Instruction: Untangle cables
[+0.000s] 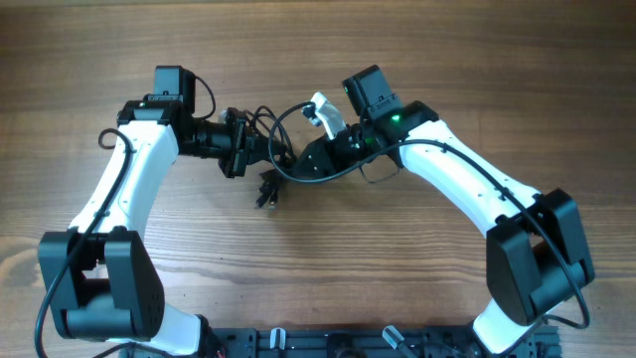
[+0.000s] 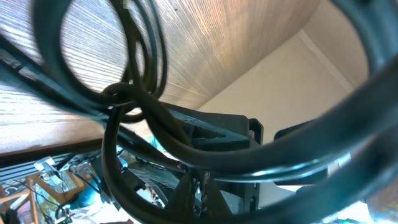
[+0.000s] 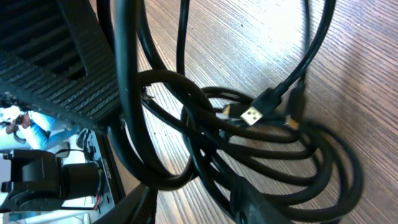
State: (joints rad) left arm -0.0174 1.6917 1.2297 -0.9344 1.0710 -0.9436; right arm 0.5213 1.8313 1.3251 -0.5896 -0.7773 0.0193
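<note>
The cables (image 1: 286, 167) are a tangle of thin black cords in the middle of the table, strung between my two grippers. Several black plug ends hang toward the front. The left gripper (image 1: 260, 149) reaches in from the left. In its wrist view the fingers (image 2: 198, 193) stand pressed together, with cable loops (image 2: 134, 99) hanging loose across them. My right gripper (image 1: 304, 159) comes in from the right. Its fingers (image 3: 249, 199) stand apart with wood showing between them, and a strand runs along the right one. A gold USB plug (image 3: 252, 116) lies on the coil (image 3: 323, 168).
The wooden table (image 1: 447, 60) stretches on all sides of the tangle. Both white arms curve in from the front corners, and a black rail (image 1: 328, 343) runs along the front edge. A white part (image 1: 323, 111) juts out behind the right gripper.
</note>
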